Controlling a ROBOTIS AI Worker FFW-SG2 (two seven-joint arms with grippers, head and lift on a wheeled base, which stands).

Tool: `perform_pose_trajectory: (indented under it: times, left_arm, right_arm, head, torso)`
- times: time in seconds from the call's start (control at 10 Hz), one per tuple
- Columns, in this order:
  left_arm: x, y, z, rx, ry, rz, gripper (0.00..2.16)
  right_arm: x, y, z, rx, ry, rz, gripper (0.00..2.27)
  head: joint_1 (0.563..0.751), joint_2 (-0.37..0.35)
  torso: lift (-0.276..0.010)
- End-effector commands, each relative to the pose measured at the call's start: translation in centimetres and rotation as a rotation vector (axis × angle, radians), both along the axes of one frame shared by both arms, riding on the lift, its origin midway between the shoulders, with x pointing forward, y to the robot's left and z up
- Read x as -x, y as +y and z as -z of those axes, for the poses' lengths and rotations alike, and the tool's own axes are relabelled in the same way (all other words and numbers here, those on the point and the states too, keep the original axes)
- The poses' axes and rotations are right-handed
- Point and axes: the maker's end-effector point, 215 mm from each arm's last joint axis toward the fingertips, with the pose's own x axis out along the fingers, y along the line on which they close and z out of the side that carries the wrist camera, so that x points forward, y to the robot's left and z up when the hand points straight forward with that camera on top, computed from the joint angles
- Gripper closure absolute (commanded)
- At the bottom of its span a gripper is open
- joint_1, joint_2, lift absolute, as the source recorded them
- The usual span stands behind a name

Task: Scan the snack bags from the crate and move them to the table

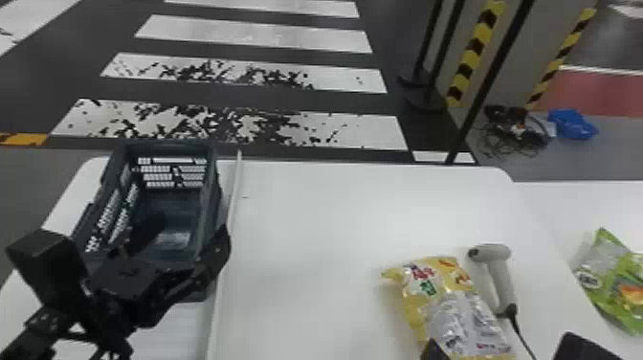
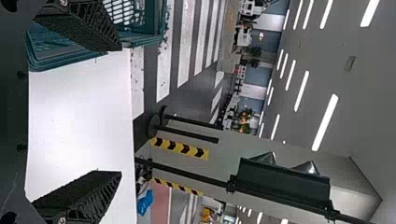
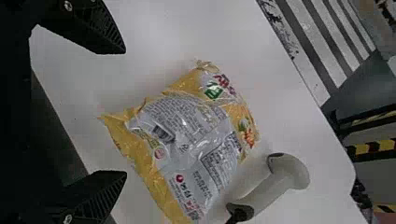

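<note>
My left gripper stands open over the near end of the dark crate in the head view. In the left wrist view the left gripper has a gap between its fingers; the crate lies beside one of them. At the bottom edge, the right gripper is at the near end of a yellow snack bag. The right wrist view has the right gripper open, the yellow bag in front of it, and the scanner beside the bag. A green snack bag lies farther right.
A white strip runs along the white table beside the crate. The scanner's cable trails toward the near edge. Beyond the table are a black pole and cables on the floor.
</note>
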Motion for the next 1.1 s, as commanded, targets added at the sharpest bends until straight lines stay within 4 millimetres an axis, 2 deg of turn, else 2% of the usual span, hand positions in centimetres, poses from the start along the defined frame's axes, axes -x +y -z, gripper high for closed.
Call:
perform_pose_trajectory:
  times: [0.0,0.1,0.3,0.4,0.5,0.6,0.8,1.0]
  left_arm:
    - [0.0,0.0,-0.1,-0.002,-0.004,0.002,0.05]
    - [0.1,0.0,0.0,-0.003,-0.001,0.003,0.05]
    - [0.2,0.3,-0.2,-0.005,-0.007,-0.003,0.05]
    - [0.3,0.3,-0.2,-0.007,-0.007,-0.003,0.05]
    - [0.4,0.2,-0.1,-0.008,-0.003,-0.003,0.05]
    - [0.3,0.3,-0.1,-0.01,-0.005,-0.005,0.05]
    - [0.6,0.3,0.0,-0.012,-0.002,-0.007,0.05]
    - [1.0,0.6,0.7,-0.021,0.01,-0.011,0.05]
  right_arm:
    - [-2.5,-2.1,-2.4,0.096,-0.118,-0.019,0.09]
    - [-3.8,-2.2,-3.8,0.089,-0.185,-0.075,0.22]
    - [-5.7,-2.6,-5.6,0.14,-0.274,-0.176,0.71]
    - [-6.2,-2.9,-5.7,0.154,-0.296,-0.211,1.45]
    - [-6.5,-3.3,-5.2,0.164,-0.297,-0.234,2.06]
    - [-6.6,-3.1,-4.7,0.161,-0.304,-0.271,2.24]
    - [-7.7,-4.6,-4.6,0.248,-0.347,-0.292,2.24]
    - [-8.0,-5.4,-3.7,0.291,-0.369,-0.296,2.24]
  head:
    - [0.695,-0.156]
    - [0.695,-0.165]
    - [0.695,-0.166]
    - [0.695,-0.168]
    - [0.695,-0.168]
    - [0.695,-0.174]
    - [0.695,-0.181]
    - [0.695,-0.201]
  torso:
    - [-0.095]
    - [-0.095]
    - [-0.095]
    - [-0.095]
    - [-0.095]
    - [-0.095]
    - [-0.095]
    - [-0.095]
